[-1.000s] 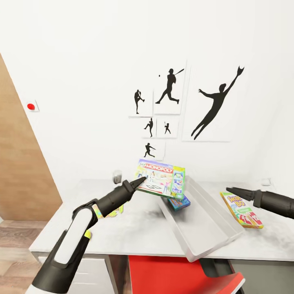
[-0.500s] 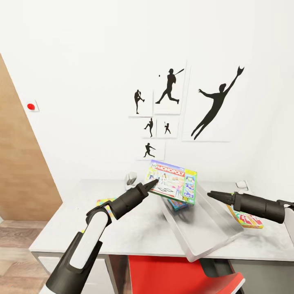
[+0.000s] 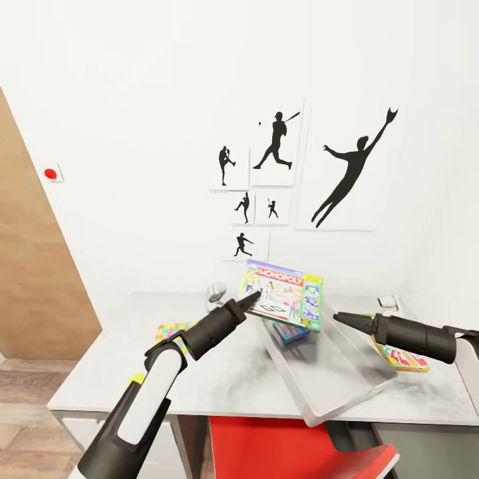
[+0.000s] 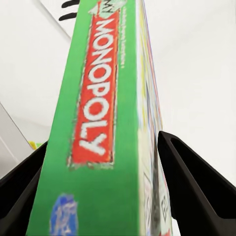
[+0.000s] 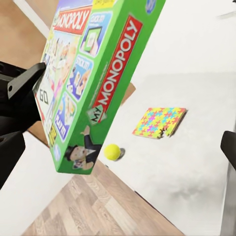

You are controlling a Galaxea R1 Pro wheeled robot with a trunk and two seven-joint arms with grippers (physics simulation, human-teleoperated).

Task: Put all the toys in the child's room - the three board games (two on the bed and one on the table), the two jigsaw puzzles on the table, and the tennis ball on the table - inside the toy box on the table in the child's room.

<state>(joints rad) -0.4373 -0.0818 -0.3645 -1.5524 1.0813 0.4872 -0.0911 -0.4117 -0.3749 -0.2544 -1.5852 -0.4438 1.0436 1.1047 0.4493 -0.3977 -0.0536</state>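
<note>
In the head view the left tool grips the green-edged Monopoly board game box by its near corner and holds it in the air, tilted, over the far end of the long shallow grey toy box on the light grey table. A second, blue-edged game box lies in the toy box under it. The box's long axis runs across that view, its printed cover turned toward the robot and its far edge raised.

The left wrist view adds what the head view cannot: the two black fingers sit one on each side of the box, pressed against its back and cover, so the grasp is firm.

The right tool hovers just beside the held box, above the toy box; whether its jaws are parted cannot be told. Behind its arm lies the yellow-green-red Skip-Bo game box on the table.

The right wrist view shows the Monopoly box from its other side, and past it a multicoloured jigsaw puzzle square flat on the table, with the small yellow-green tennis ball near it by the table edge, above wood-plank floor. The head view shows a puzzle square left of the left arm.
</note>
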